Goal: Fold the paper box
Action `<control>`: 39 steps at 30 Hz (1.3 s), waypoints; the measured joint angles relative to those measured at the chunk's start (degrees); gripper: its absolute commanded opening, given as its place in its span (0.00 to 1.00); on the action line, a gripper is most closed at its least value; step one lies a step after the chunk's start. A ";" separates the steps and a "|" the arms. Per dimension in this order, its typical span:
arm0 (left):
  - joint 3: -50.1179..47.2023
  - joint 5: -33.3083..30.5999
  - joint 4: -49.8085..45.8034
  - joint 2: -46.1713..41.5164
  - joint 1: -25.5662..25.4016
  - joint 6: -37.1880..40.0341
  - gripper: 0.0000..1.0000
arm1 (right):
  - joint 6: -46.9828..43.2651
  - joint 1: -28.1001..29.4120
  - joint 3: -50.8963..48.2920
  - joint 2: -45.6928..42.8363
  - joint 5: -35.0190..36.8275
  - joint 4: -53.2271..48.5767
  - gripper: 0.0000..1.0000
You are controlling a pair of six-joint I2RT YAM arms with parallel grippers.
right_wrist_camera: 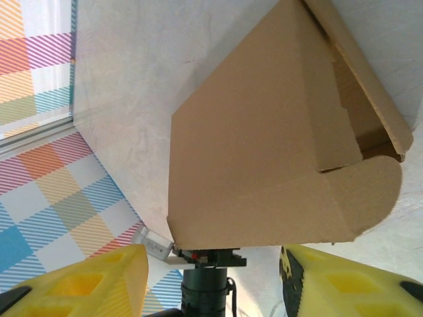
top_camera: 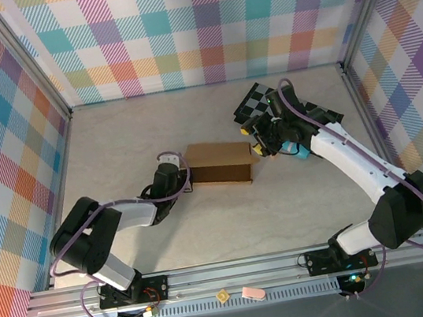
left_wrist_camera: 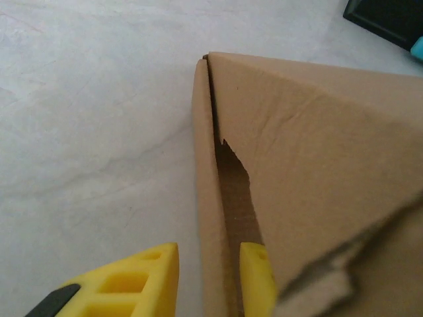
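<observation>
The table (top_camera: 113,141) is a pale, faintly marbled surface, mostly bare on its left side and along the front. Near its middle sits the paper box (top_camera: 219,164), brown and folded into a low block. Toward the back right lies a black-and-grey checkered board (top_camera: 255,102), partly hidden, with a small turquoise piece (top_camera: 301,153) just beside it.

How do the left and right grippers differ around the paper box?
The left gripper straddles a wall of the paper box at its left end; the right gripper sits beside the box's right end with nothing between its fingers. The right gripper's jaws stand wider than the left gripper's. Both have yellow fingers.
</observation>
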 measured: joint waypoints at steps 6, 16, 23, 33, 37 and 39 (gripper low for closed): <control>-2.78 2.47 -4.63 -6.93 -0.07 0.00 0.38 | -0.92 0.00 -2.47 -0.39 0.52 -1.62 0.55; -3.87 8.68 -20.37 -26.03 -1.18 -2.64 0.39 | -6.32 -2.62 -1.92 -2.32 1.68 -5.51 0.55; 8.39 10.08 -45.09 -39.58 -0.59 -15.34 0.52 | -14.99 -9.18 3.89 1.49 -1.88 -8.66 0.56; 50.64 21.11 -75.32 -7.32 9.92 -23.98 0.54 | -28.81 -10.99 18.47 17.70 -8.31 -18.49 0.55; 54.29 22.64 -79.89 0.46 11.74 -22.82 0.50 | -31.69 -10.99 18.93 20.37 -9.86 -20.81 0.55; 53.72 23.69 -80.67 2.27 12.39 -22.08 0.48 | -32.72 -10.97 18.91 20.98 -10.80 -21.18 0.55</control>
